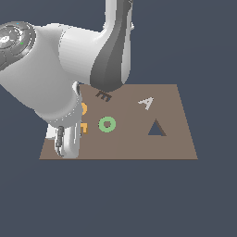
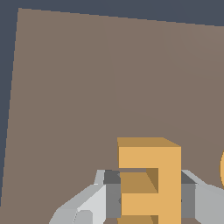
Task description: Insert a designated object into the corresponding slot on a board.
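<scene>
Gripper point(image 2: 150, 192) fingers stood against both sides of the E block point(image 2: 150, 183), apparently gripping it on the board point(image 1: 176, 143). Block judged light, rigid; side hold suits it.

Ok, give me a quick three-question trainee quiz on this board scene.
1. True or false: the green ring lies on the board, outside the triangular cutout.
2. What sits between the fingers of the pincer? A) whitish letter A B) orange E block C) green ring
3. Fill in: the E-shaped slot is currently ____.
Key: 1 true; 2 B; 3 empty.
</scene>
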